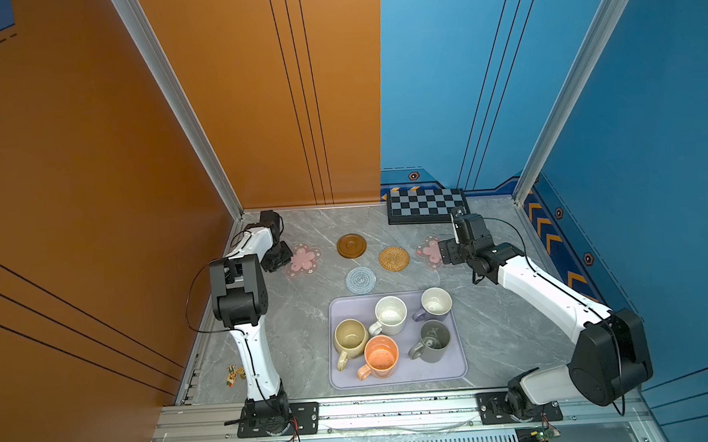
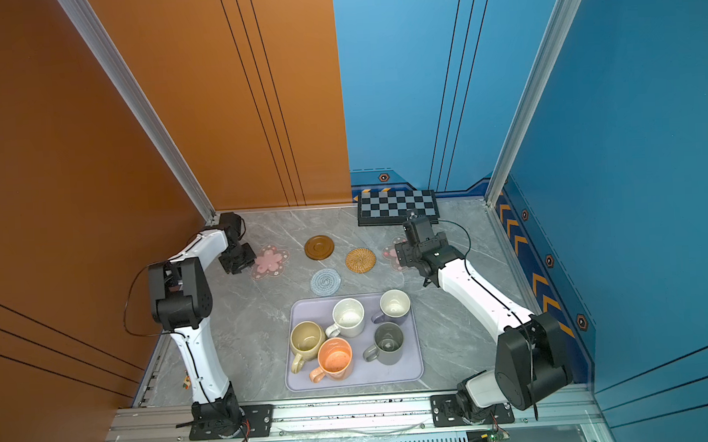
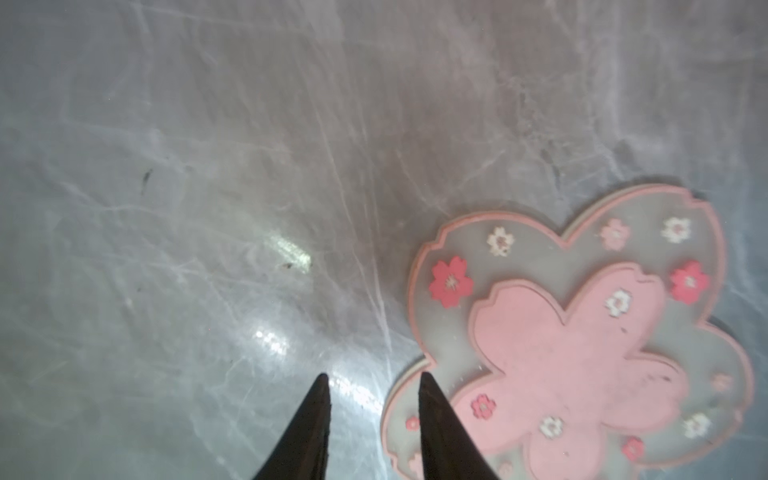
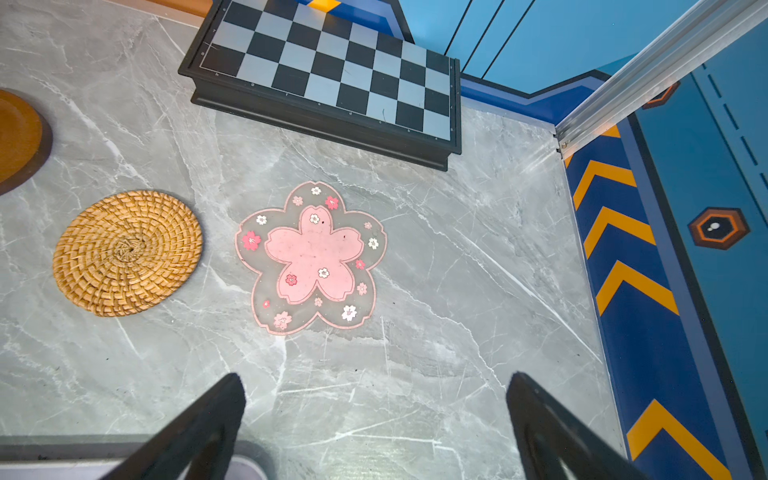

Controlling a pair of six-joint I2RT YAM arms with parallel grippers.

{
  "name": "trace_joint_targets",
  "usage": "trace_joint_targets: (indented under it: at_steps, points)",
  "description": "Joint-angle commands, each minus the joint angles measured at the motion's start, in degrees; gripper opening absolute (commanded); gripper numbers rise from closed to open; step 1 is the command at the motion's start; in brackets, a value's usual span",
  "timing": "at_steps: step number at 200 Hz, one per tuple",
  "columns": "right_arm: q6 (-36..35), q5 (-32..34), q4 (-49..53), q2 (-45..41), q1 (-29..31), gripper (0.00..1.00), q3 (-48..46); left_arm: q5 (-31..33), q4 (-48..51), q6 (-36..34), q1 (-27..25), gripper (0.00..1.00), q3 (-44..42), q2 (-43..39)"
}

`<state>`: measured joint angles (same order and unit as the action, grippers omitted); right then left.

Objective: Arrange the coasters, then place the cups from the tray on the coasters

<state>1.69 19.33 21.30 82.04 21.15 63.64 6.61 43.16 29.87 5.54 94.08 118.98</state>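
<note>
Desk (image 1: 299, 316): grey, marble-patterned.
Far edge: checkerboard (image 1: 426, 205), toward the right corner.
Far half, left to right: left pink flower coaster (image 1: 303, 259), brown wooden coaster (image 1: 351, 245), rattan coaster (image 1: 394, 258), right pink flower coaster (image 4: 311, 257); all apart.
Middle: blue-grey crocheted coaster (image 1: 360, 280), just beyond the tray.
Near edge: lavender tray (image 1: 435, 371).
Left edge: small colourful object (image 1: 232, 375), near the front corner.

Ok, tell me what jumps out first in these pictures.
Five coloured mugs crowd the lavender tray at the front centre of the marble table. Behind it five coasters lie spread out, with pink flower coasters at both ends. A checkerboard sits against the back wall.
</note>
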Motion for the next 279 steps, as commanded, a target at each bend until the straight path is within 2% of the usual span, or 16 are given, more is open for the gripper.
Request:
trace_joint_targets:
  at_steps: [1,61,113,148,165,193,279]
  points:
    - [2.35,-1.39,1.64,0.90,0.89,1.00,2.17,1.74,0.96,-0.90,-0.36,0.38,-0.88,-7.26]
    - [4.91,-3.84,1.38,8.16,6.40,0.96,6.49,-1.73,0.98,-4.87,-3.83,0.40,-4.79,-16.44]
    - [6.14,-7.18,2.33,16.89,8.91,0.82,13.43,-2.48,0.88,-5.61,-7.49,0.40,-9.83,-22.03]
    - [7.23,-5.78,5.24,22.74,8.30,0.82,18.13,-2.81,0.82,-5.62,-8.52,0.40,-12.53,-24.53]
    - [6.82,-2.50,8.18,26.14,8.21,0.81,21.41,-2.87,0.79,-5.70,-8.69,0.40,-13.54,-25.40]
    - [5.74,0.53,13.74,31.89,7.47,0.79,27.00,-1.79,0.79,-6.28,-8.70,0.40,-14.67,-25.60]
    - [7.87,-7.35,15.60,38.88,2.23,0.77,30.12,-1.97,0.41,-6.27,-9.15,0.40,-13.84,-20.43]
